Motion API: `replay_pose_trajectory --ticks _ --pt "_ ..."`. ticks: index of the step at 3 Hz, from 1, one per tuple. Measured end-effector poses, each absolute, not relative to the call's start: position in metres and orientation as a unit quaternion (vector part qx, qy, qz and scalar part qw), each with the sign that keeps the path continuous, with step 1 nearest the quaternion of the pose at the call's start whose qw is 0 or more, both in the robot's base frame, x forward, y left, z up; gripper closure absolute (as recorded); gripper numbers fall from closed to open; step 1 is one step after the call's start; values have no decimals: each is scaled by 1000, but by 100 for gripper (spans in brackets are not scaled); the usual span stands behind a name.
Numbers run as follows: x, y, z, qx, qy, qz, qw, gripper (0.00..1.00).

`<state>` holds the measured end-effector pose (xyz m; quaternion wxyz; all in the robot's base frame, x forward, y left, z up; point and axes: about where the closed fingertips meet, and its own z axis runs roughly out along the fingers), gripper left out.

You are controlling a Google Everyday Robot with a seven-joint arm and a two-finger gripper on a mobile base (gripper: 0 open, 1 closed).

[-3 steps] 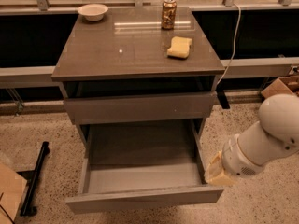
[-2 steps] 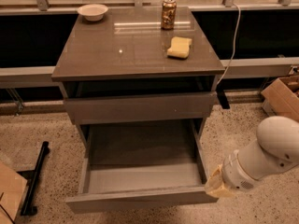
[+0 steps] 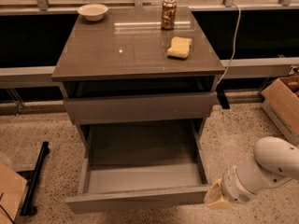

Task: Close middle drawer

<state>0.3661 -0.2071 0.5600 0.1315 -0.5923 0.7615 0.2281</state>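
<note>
The middle drawer (image 3: 140, 200) is pulled far out of the grey-brown cabinet (image 3: 135, 50). Its plain flat front faces me and its grey inside (image 3: 145, 177) holds nothing. The taller-fronted top drawer (image 3: 140, 107) above it stands slightly out. The lowest drawer is hidden under the open one. My gripper (image 3: 216, 197), yellowish at its tip, is at the end of the white arm (image 3: 266, 167) at the lower right. It sits right beside the front right corner of the middle drawer, level with the drawer's front.
On the cabinet top stand a white bowl (image 3: 92, 11), a can (image 3: 168, 13) and a yellow sponge (image 3: 180, 47). A white cable (image 3: 233, 41) hangs at the right. Cardboard boxes lie on the floor at the right (image 3: 282, 101) and lower left (image 3: 9, 190). A black bar (image 3: 35, 181) lies on the floor at the left.
My arm and gripper have moved almost straight down beside the drawer's front right corner. The drawer stays about as far out as before.
</note>
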Motion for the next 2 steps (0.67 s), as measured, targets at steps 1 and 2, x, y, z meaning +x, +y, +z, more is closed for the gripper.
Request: replay_pose_trajectory --ticks 1,2 --pt "366 -207 560 -592 762 228 131 100" --pt "373 -196 538 -593 763 226 121 100"
